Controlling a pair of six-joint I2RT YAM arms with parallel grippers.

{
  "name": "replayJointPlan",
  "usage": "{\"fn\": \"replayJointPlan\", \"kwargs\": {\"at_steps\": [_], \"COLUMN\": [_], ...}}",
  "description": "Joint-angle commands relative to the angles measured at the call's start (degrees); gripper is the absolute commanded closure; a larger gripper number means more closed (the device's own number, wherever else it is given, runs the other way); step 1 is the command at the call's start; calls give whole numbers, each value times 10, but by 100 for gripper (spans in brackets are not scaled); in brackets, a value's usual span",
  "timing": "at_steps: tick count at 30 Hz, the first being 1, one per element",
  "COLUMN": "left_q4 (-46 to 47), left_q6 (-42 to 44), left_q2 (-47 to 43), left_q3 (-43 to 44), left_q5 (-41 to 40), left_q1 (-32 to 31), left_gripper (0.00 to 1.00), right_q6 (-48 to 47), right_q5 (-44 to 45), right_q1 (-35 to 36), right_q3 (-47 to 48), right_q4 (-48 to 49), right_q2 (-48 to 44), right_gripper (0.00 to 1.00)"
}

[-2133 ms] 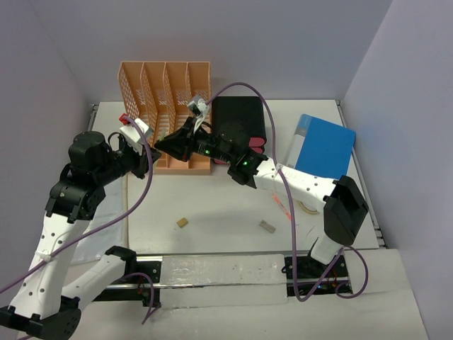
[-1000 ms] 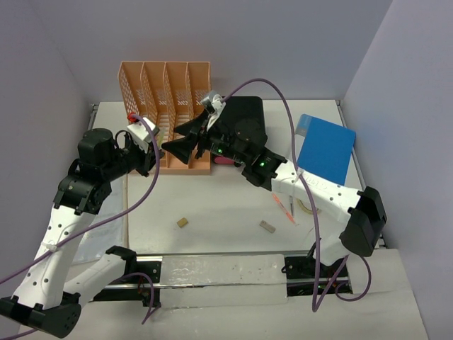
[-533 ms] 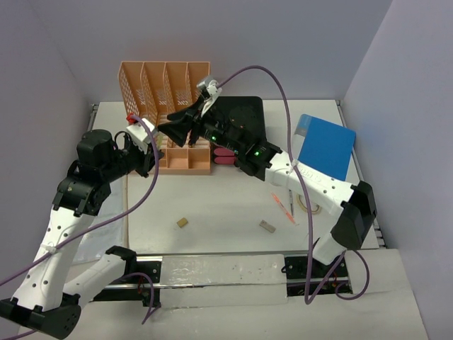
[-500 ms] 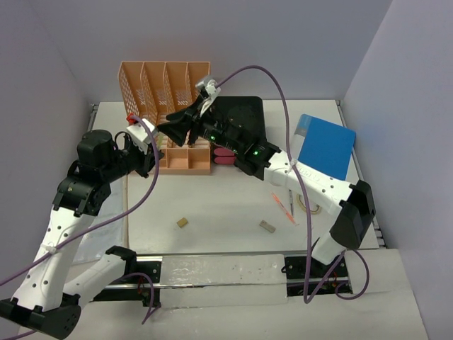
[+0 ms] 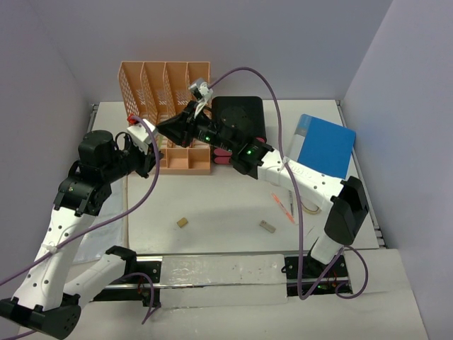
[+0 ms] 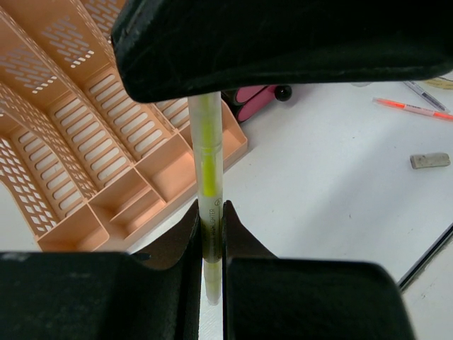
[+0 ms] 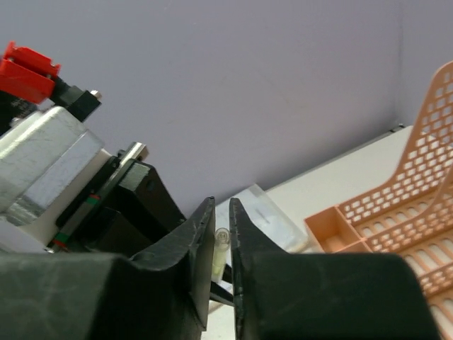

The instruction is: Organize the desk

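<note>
Now left gripper (image 6: 210, 212), right gripper (image 7: 221, 212) both clamp highlighter (image 6: 209, 163) above desk (image 5: 226, 205).

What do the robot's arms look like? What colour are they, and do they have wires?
The left arm and right arm are white tubes with chunky black joints. A long purple cable loops along each one. The right arm has little green lights, and the left has a red clip by its wrist. The left end effector and right end effector each have two flat black fingers.

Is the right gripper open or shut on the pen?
Shut: jaws of the right gripper pinch the end of the pen, per its wrist view.
</note>
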Motion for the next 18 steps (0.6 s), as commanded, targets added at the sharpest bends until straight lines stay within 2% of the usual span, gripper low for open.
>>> {"fn": "replayJointPlan", "kwargs": {"at_steps": [1, 3, 9, 14, 18], "left_q4": [30, 36, 56, 84, 114], "left_q6": [-9, -14, -32, -33, -43], "left_q2": [-8, -7, 4, 16, 29], "left_q3": [8, 15, 62, 81, 95], "left_q5": [1, -4, -19, -39, -51], "left_q1": [-2, -2, -2, -2, -2], "left_gripper": [100, 100, 100, 100, 100], "right_q6": [13, 20, 49, 39, 76], "right_q5": [0, 7, 18, 40, 36], "right_q1": [2, 8, 23, 56, 71], "right_q3": [-14, -38, -103, -137, -191], "right_q4": [42, 58, 118, 117, 175], "right_q2": [12, 15, 28, 38, 49], "right_gripper": [93, 100, 100, 100, 100]}}
